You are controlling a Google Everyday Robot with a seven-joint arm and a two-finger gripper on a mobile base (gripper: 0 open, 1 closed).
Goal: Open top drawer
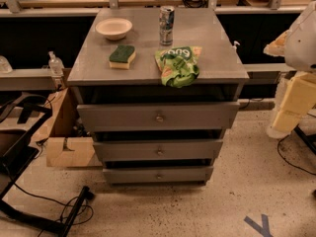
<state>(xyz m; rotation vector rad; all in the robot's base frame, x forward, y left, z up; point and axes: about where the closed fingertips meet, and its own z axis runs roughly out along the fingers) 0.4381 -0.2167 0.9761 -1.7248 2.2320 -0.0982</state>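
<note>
Here the top drawer [158, 116] sits just under the counter [207, 38], a dark gap showing above its front. Above the drawer, on the counter, rest a bowl [114, 27], sponge [122, 56], can [166, 25] and green bag [178, 65]. The gripper [276, 47] hangs up and right of the drawer, well apart; it is fully open.

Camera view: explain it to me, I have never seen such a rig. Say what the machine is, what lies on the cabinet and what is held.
One camera looks down at a grey cabinet; its mounting is unknown. The machine is a one-armed mobile robot: its pale arm shows at the right edge, the gripper beside the cabinet top, apart from it, seemingly holding nothing. On top are a bowl, a can, a sponge and a green snack bag. The top drawer, widest of three, is what it should open.
</note>
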